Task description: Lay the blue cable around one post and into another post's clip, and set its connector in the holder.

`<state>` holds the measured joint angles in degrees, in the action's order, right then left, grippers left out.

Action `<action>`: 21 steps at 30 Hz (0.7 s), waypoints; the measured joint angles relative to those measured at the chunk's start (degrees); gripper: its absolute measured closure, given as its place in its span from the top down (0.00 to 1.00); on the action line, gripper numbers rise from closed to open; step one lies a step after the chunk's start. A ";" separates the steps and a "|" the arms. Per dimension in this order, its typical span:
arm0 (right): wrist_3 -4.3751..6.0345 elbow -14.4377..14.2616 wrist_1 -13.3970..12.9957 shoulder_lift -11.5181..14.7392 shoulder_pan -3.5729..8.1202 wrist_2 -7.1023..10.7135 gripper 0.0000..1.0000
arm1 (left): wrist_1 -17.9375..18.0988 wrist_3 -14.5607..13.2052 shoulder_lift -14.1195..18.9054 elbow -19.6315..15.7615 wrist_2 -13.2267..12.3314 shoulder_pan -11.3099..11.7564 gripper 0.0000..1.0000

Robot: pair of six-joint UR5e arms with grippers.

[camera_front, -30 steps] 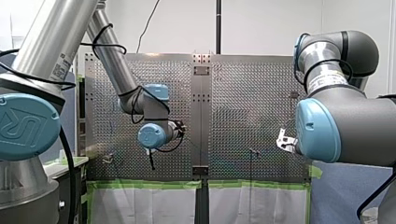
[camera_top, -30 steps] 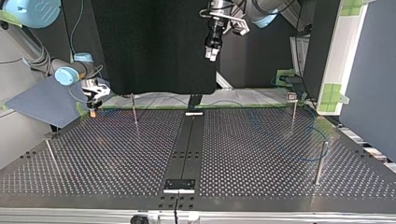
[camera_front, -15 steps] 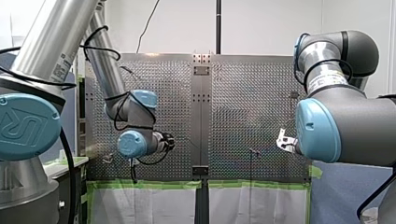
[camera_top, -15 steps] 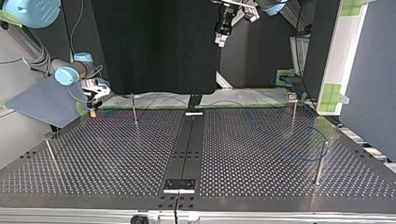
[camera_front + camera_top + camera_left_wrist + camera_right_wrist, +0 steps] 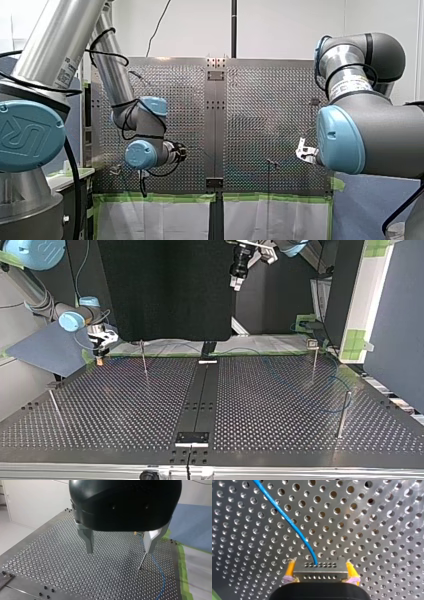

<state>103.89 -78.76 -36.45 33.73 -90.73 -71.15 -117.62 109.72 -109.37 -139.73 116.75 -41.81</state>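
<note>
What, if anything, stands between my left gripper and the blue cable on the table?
Nothing visible does. In the left wrist view my left gripper hangs open above the table, and the blue cable lies uncovered on it. Only a thin post stands close beside the cable.

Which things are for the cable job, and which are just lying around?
For the job: blue cable, connector, my right claw gripping it, posts, my open left claw.
Just lying about: green tape, blue sheet.

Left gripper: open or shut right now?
Open. In the left wrist view the left gripper has its two fingers well apart, with nothing between them, above the perforated table.
</note>
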 joint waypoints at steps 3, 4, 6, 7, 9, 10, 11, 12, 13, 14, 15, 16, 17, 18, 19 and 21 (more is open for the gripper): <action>-0.93 0.15 0.24 0.05 0.00 -0.02 0.00 | -0.04 0.02 0.00 0.30 -0.01 -0.01 1.00; -1.32 0.21 0.46 0.06 -0.01 0.01 0.00 | -0.08 0.01 0.00 0.33 -0.01 -0.01 1.00; -2.40 0.39 1.29 0.20 -0.11 0.03 0.00 | -0.26 -0.07 0.00 0.35 0.03 -0.02 1.00; -2.89 0.44 1.75 0.35 -0.18 0.03 0.00 | -0.37 -0.11 0.00 0.35 0.04 -0.01 1.00; -3.77 0.52 2.80 0.86 -0.42 0.03 0.00 | -0.71 -0.25 0.00 0.35 0.09 0.01 1.00; -3.98 0.53 3.26 1.17 -0.62 0.01 0.00 | -0.84 -0.32 0.00 0.35 0.11 0.00 1.00; -4.13 0.52 3.71 1.55 -0.90 -0.04 0.00 | -0.95 -0.41 0.00 0.35 0.14 0.00 1.00; -4.23 0.51 4.23 2.14 -1.39 -0.19 0.00 | -1.01 -0.45 0.00 0.35 0.15 0.00 1.00; -4.25 0.51 4.58 2.61 -1.81 -0.38 0.00 | -1.05 -0.49 0.00 0.35 0.16 0.00 1.00; -4.23 0.51 4.85 3.09 -2.25 -0.64 0.00 | -1.08 -0.52 0.00 0.36 0.17 0.00 1.00; -4.14 0.50 5.10 3.75 -2.87 -1.09 0.00 | -1.09 -0.53 0.00 0.36 0.17 0.00 1.00; -4.00 0.50 5.23 4.26 -3.37 -1.49 0.00 | -1.12 -0.54 0.00 0.36 0.18 0.00 1.00; -3.79 0.49 5.32 4.79 -3.89 -1.97 0.00 | -1.19 -0.55 0.00 0.36 0.18 -0.01 1.00; -3.51 0.50 5.39 5.52 -4.61 -2.59 0.00 | -1.27 -0.57 -0.02 0.36 0.18 -0.02 1.00; -3.32 0.49 5.46 6.06 -5.13 -2.98 0.00 | -1.38 -0.59 -0.02 0.36 0.18 -0.03 1.00; -2.98 0.49 5.73 7.26 -6.17 -3.65 0.00 | -1.66 -0.67 -0.01 0.36 0.18 -0.02 1.00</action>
<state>100.92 -78.27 -30.72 40.99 -96.89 -74.79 -119.28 109.04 -109.38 -139.37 116.93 -41.82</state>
